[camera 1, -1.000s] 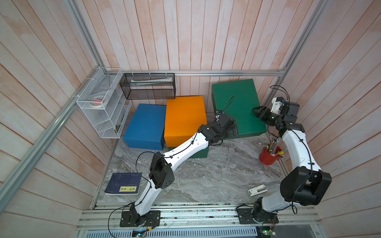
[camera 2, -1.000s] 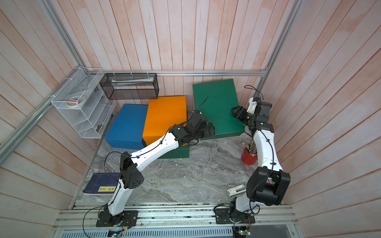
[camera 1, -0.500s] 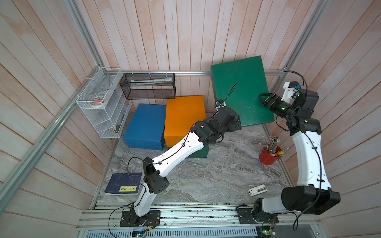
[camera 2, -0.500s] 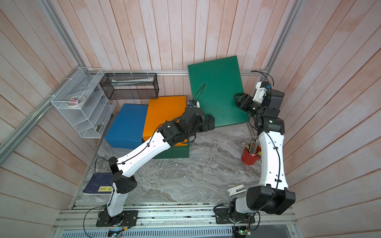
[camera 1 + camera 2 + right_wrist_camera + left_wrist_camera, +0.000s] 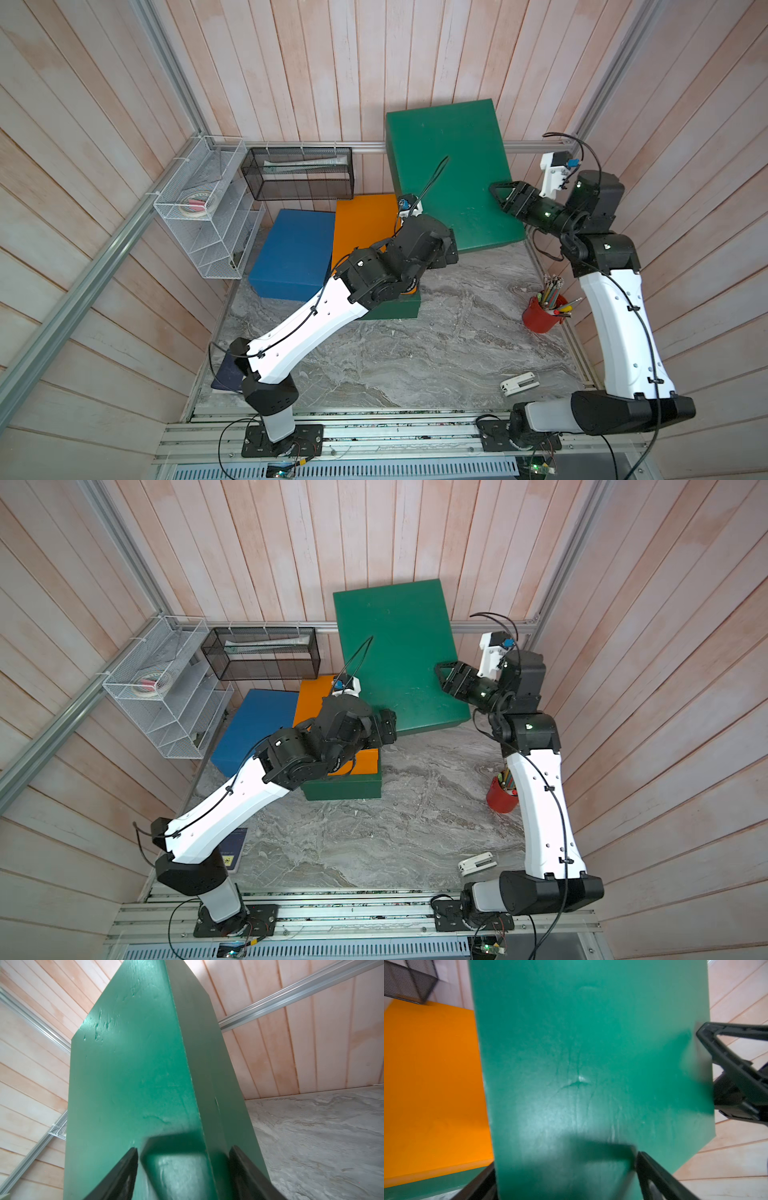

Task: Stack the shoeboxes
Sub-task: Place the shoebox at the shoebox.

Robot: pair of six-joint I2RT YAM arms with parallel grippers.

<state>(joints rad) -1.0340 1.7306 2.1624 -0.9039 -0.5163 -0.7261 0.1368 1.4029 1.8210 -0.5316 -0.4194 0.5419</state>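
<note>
- Blue shoebox (image 5: 291,253), orange shoebox (image 5: 361,224), raised green shoebox (image 5: 451,174) and bottom green shoebox (image 5: 345,789) were all plain and matte.
- Tabletop (image 5: 415,353) was grey, veined like marble.
- Cup (image 5: 536,326) was red, basket (image 5: 299,187) black mesh, rack (image 5: 216,257) white wire.

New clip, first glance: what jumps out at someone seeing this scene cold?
The lifted green shoebox dominates: it hangs above the table's back right, gripped by both the left gripper and the right gripper. Left of it, the orange shoebox sits on the lower green shoebox, with the blue shoebox beside them on the table.
</note>
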